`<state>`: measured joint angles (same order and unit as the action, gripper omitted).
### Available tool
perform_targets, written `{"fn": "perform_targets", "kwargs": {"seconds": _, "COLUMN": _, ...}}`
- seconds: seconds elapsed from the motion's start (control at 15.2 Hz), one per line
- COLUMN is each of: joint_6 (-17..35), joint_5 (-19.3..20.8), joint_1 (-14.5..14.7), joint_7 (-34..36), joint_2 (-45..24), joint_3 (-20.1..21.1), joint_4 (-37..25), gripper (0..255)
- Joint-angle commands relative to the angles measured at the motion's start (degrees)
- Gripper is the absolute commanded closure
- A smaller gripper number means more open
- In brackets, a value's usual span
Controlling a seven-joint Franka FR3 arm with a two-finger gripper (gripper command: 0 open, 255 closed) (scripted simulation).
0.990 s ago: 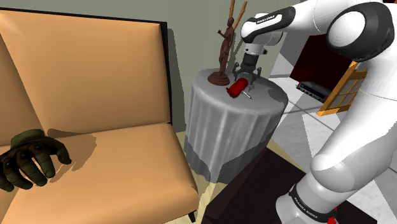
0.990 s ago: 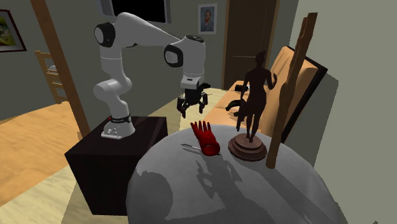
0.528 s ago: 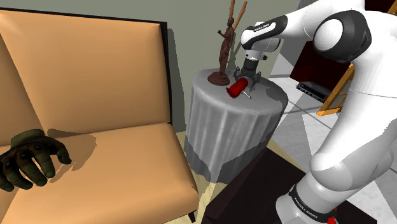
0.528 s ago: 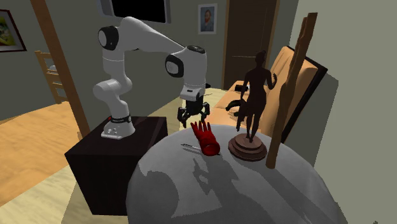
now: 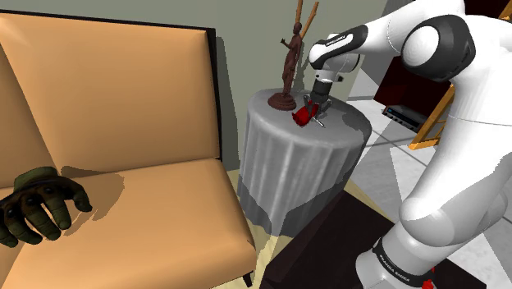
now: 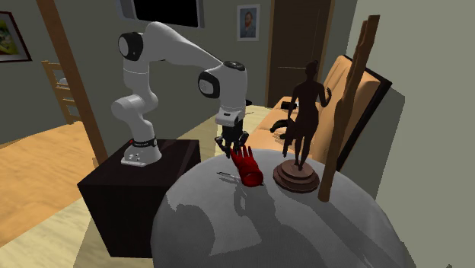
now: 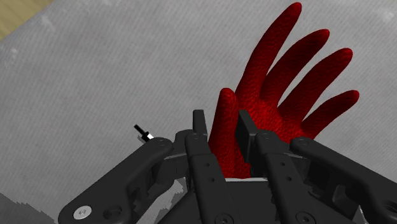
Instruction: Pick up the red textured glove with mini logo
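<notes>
Jaws lowered, clasping red glove (image 7: pixel 267 118) — pebbled, splayed.

Red glove (image 7: pixel 280 95): deep red all over, with a fine pebbled texture on the palm and digits. No logo can be made out. It lies on the grey tabletop (image 7: pixel 95 76), its four long digits spread in a fan and the thumb set beside them.

The thumb and the adjoining edge of the palm sit between the two black fingers (image 7: pixel 200 130), which close on them from both sides. The cuff end is hidden beneath.

In the shoulder view the red glove (image 5: pixel 304 116) sits on the round tabletop, in from its rim. In the second exterior view the red glove (image 6: pixel 247 167) lies near the tabletop's far edge, digits pointing toward that edge and cuff toward the middle.
</notes>
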<state>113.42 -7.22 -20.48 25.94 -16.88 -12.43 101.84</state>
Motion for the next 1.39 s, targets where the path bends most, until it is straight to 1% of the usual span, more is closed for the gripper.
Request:
{"fn": "perform_targets", "kwargs": {"seconds": 0.0, "joint_6": 0.07, "joint_5": -0.02, "joint_1": 0.02, "joint_7": 0.0, "joint_2": -0.08, "joint_3": 0.03, "joint_4": 0.06, "gripper": 255}}
{"fn": "perform_targets", "kwargs": {"seconds": 0.33, "joint_6": 0.0, "joint_5": -0.02, "joint_1": 0.03, "joint_7": 0.01, "joint_2": -0.07, "joint_3": 0.03, "joint_4": -0.01, "gripper": 255}}
{"fn": "perform_targets", "kwargs": {"seconds": 1.32, "joint_6": -10.51, "joint_5": 0.98, "joint_1": 0.04, "joint_7": 1.09, "joint_2": 2.8, "joint_3": -0.28, "joint_4": -7.77, "gripper": 255}}
